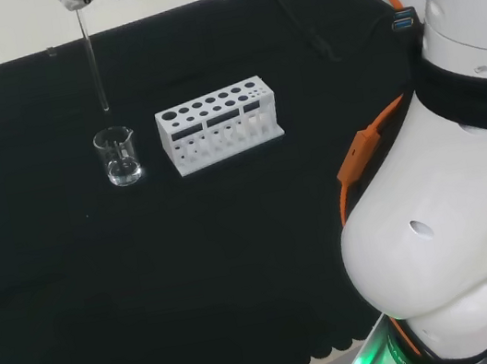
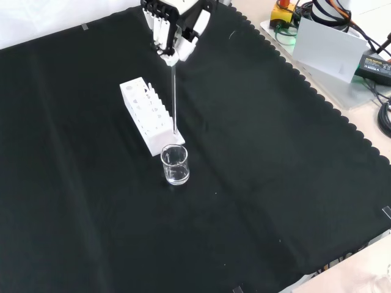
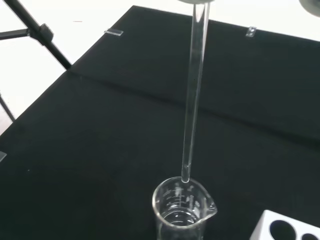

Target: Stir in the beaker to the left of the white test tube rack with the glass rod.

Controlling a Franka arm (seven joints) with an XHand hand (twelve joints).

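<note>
A small clear beaker (image 1: 118, 156) stands on the black cloth just left of the white test tube rack (image 1: 219, 124) in the head view; it seems to hold a little clear liquid. In the front view the beaker (image 2: 175, 164) sits in front of the rack (image 2: 145, 114). The hand (image 2: 174, 24) hangs above with its fingers curled round the top of the glass rod (image 2: 174, 97). The rod (image 1: 93, 62) hangs nearly upright. Its lower tip (image 3: 185, 177) is just above the beaker's rim (image 3: 182, 202), outside the liquid.
The arm's big white links (image 1: 453, 175) stand at the right of the head view. Boxes and cables (image 2: 330, 43) lie beyond the cloth's scalloped edge in the front view. A black tripod leg (image 3: 37, 32) stands off the cloth in the wrist view.
</note>
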